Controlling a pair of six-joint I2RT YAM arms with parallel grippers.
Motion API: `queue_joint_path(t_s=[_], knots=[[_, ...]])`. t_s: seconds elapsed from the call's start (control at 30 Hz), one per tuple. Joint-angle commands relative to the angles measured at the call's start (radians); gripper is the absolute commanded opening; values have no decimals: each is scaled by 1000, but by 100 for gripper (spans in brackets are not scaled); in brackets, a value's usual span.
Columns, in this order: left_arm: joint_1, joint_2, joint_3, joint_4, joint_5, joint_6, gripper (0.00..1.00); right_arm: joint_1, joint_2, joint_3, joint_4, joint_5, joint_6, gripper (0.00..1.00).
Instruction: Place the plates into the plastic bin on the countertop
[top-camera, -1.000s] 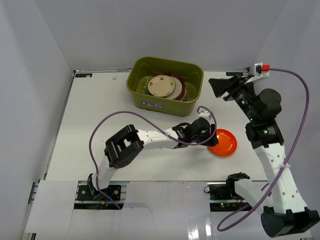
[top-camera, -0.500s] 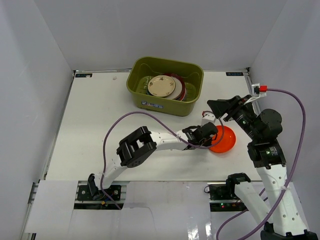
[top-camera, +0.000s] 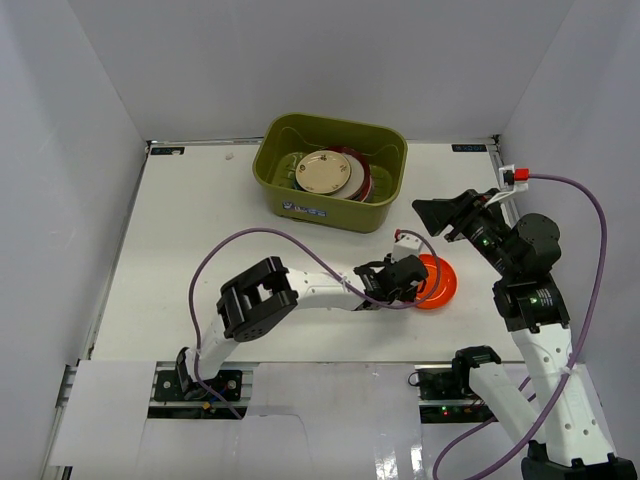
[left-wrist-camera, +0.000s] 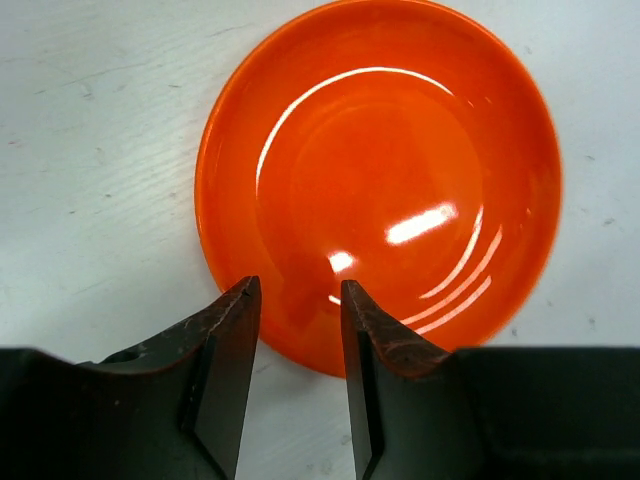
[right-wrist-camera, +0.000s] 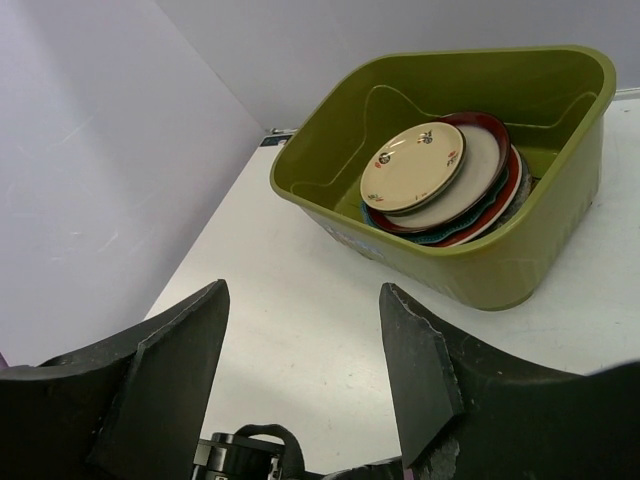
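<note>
A plain orange plate (left-wrist-camera: 380, 170) lies flat on the white countertop (top-camera: 200, 240), right of centre, also seen as the orange plate (top-camera: 440, 283). My left gripper (left-wrist-camera: 297, 295) hovers at the plate's near rim with its jaws apart and nothing pinched between them; from above the left gripper (top-camera: 408, 277) covers the plate's left edge. The olive-green plastic bin (top-camera: 275, 150) stands at the back and holds several stacked plates, a small cream plate (top-camera: 322, 173) on top. My right gripper (top-camera: 437, 214) hangs open above the table right of the bin, empty.
In the right wrist view the bin's wall (right-wrist-camera: 500, 270) is ahead and the cream plate (right-wrist-camera: 412, 165) tops the stack. White walls enclose the table. A purple cable (top-camera: 215, 260) loops over the left arm.
The left jaws narrowed at the orange plate's rim and are still partly open; gripper and plate sit slightly further left. The right arm came down and forward, then held.
</note>
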Motion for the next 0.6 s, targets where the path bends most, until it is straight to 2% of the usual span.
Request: queue_joint_path(t_s=[0.0,0.1,0.2,0.33,0.47,0.57], knots=[[3,-77,-69,18,-104,-9,49,5,1,1,16,-8,-25,68],[3,-122,-134,73,-157,-19,51,5,10,-11,33,-18,-25,68],[8,-163,-200,116,-174,-29,61,7,19,-25,54,-32,-13,68],[9,-169,-223,121,-181,-56,62,7,23,-34,65,-38,-8,68],[9,-232,-312,225,-195,-66,63,7,24,-38,65,-35,-11,68],[9,-286,-359,244,-236,-67,63,7,30,-42,73,-44,-11,67]])
